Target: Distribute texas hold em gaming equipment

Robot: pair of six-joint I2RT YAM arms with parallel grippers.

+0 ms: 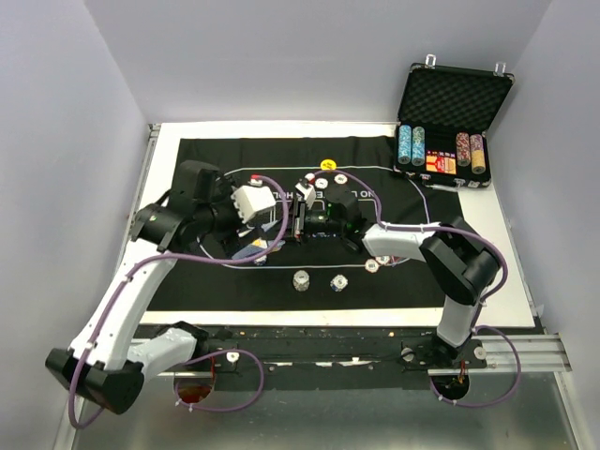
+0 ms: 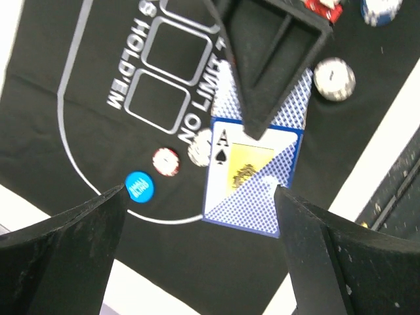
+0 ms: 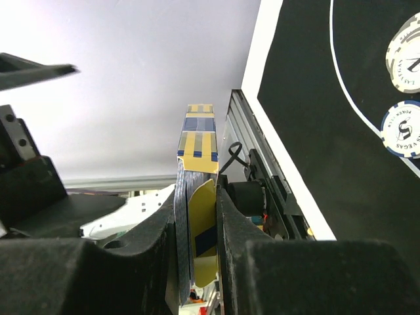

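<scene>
Right fingers point(image 3: 154, 252) pinched narrow on the blue-and-yellow cardboard deck box point(image 3: 199, 141), box edge-on between both pads, a rounded yellow flap caught in the same grip. Lower end of the box lost behind the fingers. Same box in the left wrist view point(image 2: 252, 177) shown by its face: blue lattice print, ace of spades panel, upper part covered by a black finger of the right arm. Lifted off the mat. Left fingers point(image 2: 65, 256) spread wide on either side of the box, apart from it, gripping nothing. From above, box partly visible between the two wrists, over the middle of the large black felt mat with white print point(image 1: 244, 291).

Just beside the box: white speckled poker chip point(image 2: 199, 149), partly hidden behind its edge; red-and-white poker chip point(image 2: 165, 161); round blue button disc point(image 2: 139, 188), lettering too blurred to read. Grey-white chip stack point(image 2: 334, 79) near the mat's edge. Blue-and-white chip point(image 2: 380, 10) cut off by the frame. Farther off, round yellow button disc point(image 1: 327, 165) near the mat's far side. Open black hard-shell chip case point(image 1: 455, 94) at the far right of the white desk point(image 1: 281, 130), rows of chips inside, too small to tell apart.
</scene>
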